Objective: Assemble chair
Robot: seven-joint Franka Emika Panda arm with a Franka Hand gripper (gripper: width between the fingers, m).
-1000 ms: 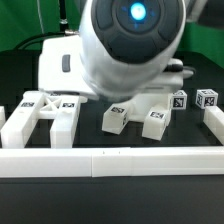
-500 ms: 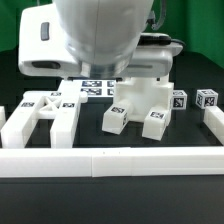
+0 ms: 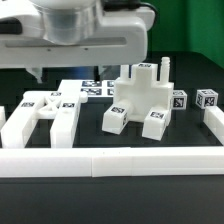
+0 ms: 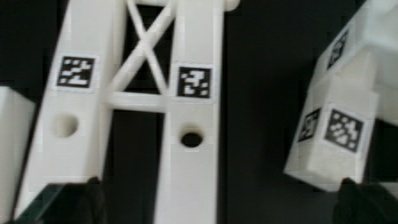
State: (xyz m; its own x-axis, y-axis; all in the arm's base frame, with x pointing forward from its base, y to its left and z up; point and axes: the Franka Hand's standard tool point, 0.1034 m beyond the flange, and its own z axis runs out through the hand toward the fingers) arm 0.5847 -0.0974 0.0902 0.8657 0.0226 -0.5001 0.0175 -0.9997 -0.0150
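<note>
A Franka arm [image 3: 80, 35] is hovering over the exterior view's left side of the black tabletop [image 3: 90, 132], where the chair is lying in loose white parts rather than as one piece. The slotted panel [image 3: 60, 120] is lying flat directly under the wrist, and its two tagged slats, cross brace and peg holes are filling the wrist view. The pegged block [image 3: 140, 92] is standing near the middle with its pegs pointing up. The small cubes [image 3: 155, 123] are sitting around the block, all behind the long low rail [image 3: 110, 160].

The pincer [image 4: 217, 200] is spread wide and gripping nothing, with its dark fingertips [image 4: 68, 200] showing on either side of the right slat.

The step in hand appears to be a descent onto the slotted panel. Doing it well would likely mean centring the jaws over a single slat and keeping them square to its long edges. They should come down far enough to catch the slat's sides before closing. A neighbouring white piece [image 4: 338, 110] is lying just beside the panel, so the outer finger needs the dark gap between them. Catching that piece could drag both parts askew.
</note>
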